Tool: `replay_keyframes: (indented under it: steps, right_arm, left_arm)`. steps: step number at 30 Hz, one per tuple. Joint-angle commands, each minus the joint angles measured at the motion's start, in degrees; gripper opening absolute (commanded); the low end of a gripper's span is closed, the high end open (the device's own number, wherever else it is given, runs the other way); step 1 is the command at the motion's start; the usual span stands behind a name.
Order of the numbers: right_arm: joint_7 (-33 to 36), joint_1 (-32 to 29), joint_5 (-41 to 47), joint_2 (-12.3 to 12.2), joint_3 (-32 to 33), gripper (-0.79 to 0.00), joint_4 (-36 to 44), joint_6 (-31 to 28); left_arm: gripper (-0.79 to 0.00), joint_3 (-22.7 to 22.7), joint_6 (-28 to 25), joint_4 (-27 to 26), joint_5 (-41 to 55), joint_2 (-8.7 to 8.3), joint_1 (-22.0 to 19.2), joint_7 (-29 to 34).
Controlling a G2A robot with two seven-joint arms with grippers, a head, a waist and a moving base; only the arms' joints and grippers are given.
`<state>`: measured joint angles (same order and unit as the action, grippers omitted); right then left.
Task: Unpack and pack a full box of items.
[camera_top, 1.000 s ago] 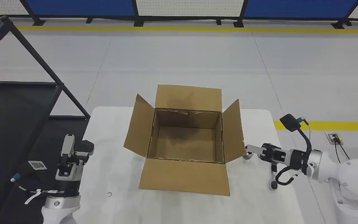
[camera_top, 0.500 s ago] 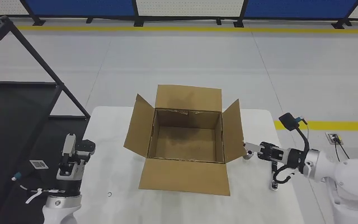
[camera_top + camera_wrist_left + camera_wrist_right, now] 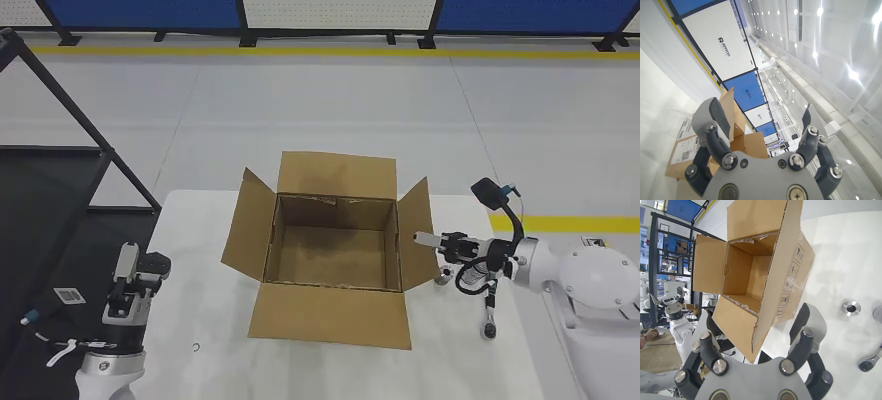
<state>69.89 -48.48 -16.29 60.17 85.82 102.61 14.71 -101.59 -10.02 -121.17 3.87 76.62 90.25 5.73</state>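
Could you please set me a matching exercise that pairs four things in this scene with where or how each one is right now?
Things:
1. cardboard box
2. metal socket
3. ratchet
4. left gripper

States:
A. lies flat on the table, to the right of the box
B. flaps spread open, nothing inside
C. fingers apart, at the table's left edge
D. stands on end, hole up, close to the box's right wall

Pairs: 1-B, 2-D, 3-A, 4-C
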Motion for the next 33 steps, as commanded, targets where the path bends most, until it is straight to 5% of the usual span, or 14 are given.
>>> replay_keyframes:
  steps: [1,5,8,19,23,33]
  right_arm:
    - [0.44,0.66,-0.53,-0.15,-0.45,0.000,-0.71,0.51]
    - [0.87,1.79,-2.81,-0.44,-1.80,-0.148,-1.93,2.37]
    - [1.16,2.43,-3.11,-0.57,-2.75,-0.372,-2.56,2.88]
    - [1.04,2.81,-3.22,-1.15,-4.21,-0.693,-1.81,3.58]
    - [0.97,2.80,-3.09,-1.37,-4.49,-0.785,-1.49,3.81]
    - [0.84,2.06,-2.93,-1.98,-4.82,-0.785,-0.30,4.03]
  left_arm:
    - [0.000,0.13,0.02,-0.01,-0.02,0.00,-0.10,-0.20]
    - [0.000,0.41,0.12,-0.04,0.07,0.01,-0.35,-0.61]
    - [0.000,0.53,0.09,-0.02,0.01,-0.01,-0.49,-0.58]
    - [0.000,0.39,0.14,0.44,-0.07,-0.08,-0.79,-0.82]
    - [0.000,0.35,0.36,0.77,0.16,-0.09,-1.09,-1.11]
    - [0.000,0.19,0.37,0.88,0.31,-0.12,-1.20,-1.64]
